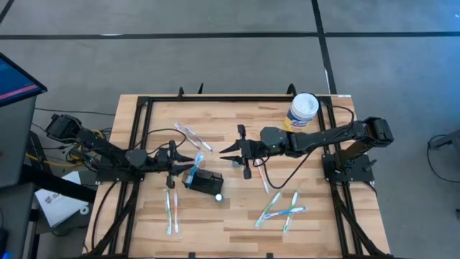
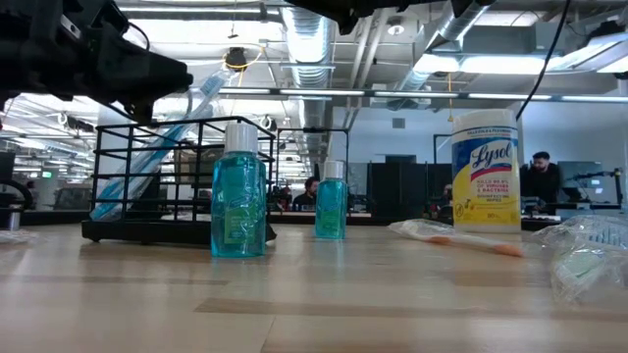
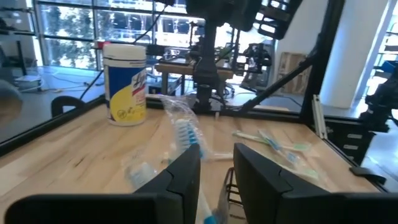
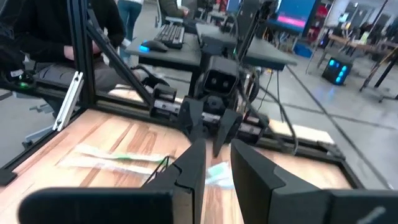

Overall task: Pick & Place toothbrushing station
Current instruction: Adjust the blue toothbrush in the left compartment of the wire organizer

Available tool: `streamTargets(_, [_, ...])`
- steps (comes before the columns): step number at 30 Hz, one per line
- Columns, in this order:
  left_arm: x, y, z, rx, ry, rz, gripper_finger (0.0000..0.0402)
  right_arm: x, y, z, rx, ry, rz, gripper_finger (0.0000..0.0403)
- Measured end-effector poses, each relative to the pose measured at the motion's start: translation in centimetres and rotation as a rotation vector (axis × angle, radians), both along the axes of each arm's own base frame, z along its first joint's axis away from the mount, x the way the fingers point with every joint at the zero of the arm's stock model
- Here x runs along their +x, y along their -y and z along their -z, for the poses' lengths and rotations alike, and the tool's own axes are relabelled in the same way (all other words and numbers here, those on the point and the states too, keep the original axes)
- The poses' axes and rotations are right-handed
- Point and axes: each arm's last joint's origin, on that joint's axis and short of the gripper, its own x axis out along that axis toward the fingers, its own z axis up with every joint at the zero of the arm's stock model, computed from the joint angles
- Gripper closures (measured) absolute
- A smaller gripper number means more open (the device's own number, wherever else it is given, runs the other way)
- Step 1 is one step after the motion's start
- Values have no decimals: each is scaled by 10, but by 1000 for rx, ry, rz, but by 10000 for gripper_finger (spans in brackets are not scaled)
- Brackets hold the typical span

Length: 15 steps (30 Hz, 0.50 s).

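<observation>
The toothbrushing station (image 1: 210, 180) is a small black wire-frame holder left of the table's middle; in the low view (image 2: 147, 232) it stands on its flat base. A blue toothbrush in a clear wrapper (image 2: 147, 167) leans slanted inside it, lower end at the holder's bottom. My left gripper (image 1: 188, 167) is just above the holder, part open and empty. My right gripper (image 1: 228, 154) hovers open and empty to the right of the holder, pointing at my left gripper. My left gripper has nothing between its two fingers, above the holder's rim. The fingers come level from the table's left and end just short of the toothbrush. The toothbrush is tilted, brush head (image 3: 186, 134) up, its lower end inside the holder.
A yellow canister with a white lid (image 1: 302, 111) stands at the far right. Wrapped toothbrushes lie at the far middle (image 1: 192, 135), near left (image 1: 172, 208) and near right (image 1: 280, 208). Two blue bottles (image 2: 238, 191) (image 2: 331, 201) stand by the holder.
</observation>
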Motion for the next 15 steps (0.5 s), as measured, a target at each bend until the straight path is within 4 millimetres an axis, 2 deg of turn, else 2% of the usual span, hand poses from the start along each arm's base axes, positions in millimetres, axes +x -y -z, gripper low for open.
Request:
streamTargets(6, [0,-1,1,-8,-5,-49,312,0,4,4,29,-41,17,336])
streamTargets(15, [2,-10,5,-146,-28,-67,312,-1,6,7,46,-81,28,336])
